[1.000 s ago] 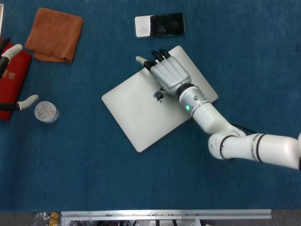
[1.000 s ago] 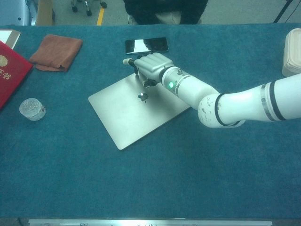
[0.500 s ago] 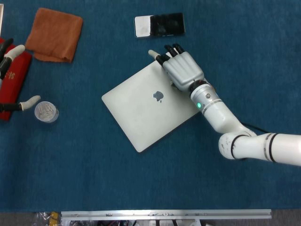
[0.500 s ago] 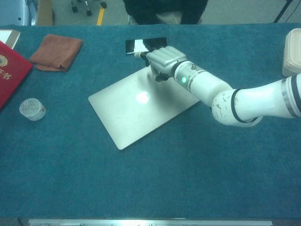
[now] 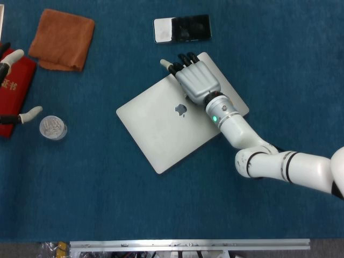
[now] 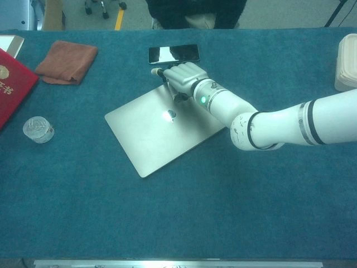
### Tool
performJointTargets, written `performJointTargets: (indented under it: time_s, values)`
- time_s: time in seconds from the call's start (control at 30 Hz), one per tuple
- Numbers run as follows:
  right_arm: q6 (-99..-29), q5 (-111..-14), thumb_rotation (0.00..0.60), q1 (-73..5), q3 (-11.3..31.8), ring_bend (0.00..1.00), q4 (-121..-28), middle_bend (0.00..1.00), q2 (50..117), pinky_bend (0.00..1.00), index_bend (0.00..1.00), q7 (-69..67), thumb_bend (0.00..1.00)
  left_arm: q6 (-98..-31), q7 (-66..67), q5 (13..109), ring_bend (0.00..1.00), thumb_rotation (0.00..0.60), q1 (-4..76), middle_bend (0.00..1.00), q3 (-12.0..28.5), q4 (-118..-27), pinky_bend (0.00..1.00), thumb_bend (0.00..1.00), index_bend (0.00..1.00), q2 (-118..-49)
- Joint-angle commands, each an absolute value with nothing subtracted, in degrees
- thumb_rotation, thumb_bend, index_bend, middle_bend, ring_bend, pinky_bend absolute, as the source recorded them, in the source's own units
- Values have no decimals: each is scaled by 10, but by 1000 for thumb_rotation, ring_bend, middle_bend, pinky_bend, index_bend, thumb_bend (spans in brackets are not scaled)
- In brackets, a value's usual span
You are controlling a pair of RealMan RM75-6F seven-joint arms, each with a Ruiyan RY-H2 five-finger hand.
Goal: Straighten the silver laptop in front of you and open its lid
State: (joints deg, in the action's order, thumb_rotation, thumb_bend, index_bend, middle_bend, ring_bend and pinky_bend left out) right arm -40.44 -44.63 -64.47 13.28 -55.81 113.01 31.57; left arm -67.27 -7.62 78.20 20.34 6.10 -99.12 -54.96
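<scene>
My right hand (image 5: pixel 196 80) lies palm-down, fingers together and holding nothing, on the far corner of the closed silver laptop (image 5: pixel 161 131), which sits skewed on the worktop (image 5: pixel 279 64). Of my left hand (image 5: pixel 11 86) I see only fingertips at the edge, so I cannot tell its state.

Right robot hand (image 5: pixel 196 81): grey metallic shell, black fingers, pale tips. Silver wrist ring with green light. White glossy arm, black bands at joints. Left robot hand (image 5: pixel 12 88): black fingers, cream tips.

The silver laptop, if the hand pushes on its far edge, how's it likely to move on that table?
The laptop looks like a rigid slab lying flat, so it should turn as one piece, not flex. The table seems cloth-covered, so expect drag rather than easy gliding. Its smooth lid may let the right hand slip.
</scene>
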Motion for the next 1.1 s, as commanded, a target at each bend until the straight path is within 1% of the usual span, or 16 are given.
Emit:
performJointTargets:
  time_s: [0.03,0.2,0.4,1.0,1.1]
  values:
    - [-405,-446,600,-643,131,0,-560,214,1129,76,0,320,885,-674,-80,784,0,361,202,0,60,-990,0,139,100,-548]
    - [-413,-440,600,-636,125,0,-579,246,1119,76,0,335,885,-677,-84,789,0,361,200,0,58,-990,0,138,100,-548]
    - [-430,-433,600,-625,116,0,-621,261,1099,76,0,354,885,-682,-86,797,0,360,197,0,55,-993,0,139,101,-546]
    - [-493,-409,600,-576,69,0,-777,265,1019,76,0,396,884,-689,-78,814,0,358,192,0,47,-1005,0,138,100,-546]
    - [-504,-411,591,-569,65,0,-801,265,1006,76,0,398,884,-692,-76,816,0,360,191,0,46,-1008,0,138,100,-545]
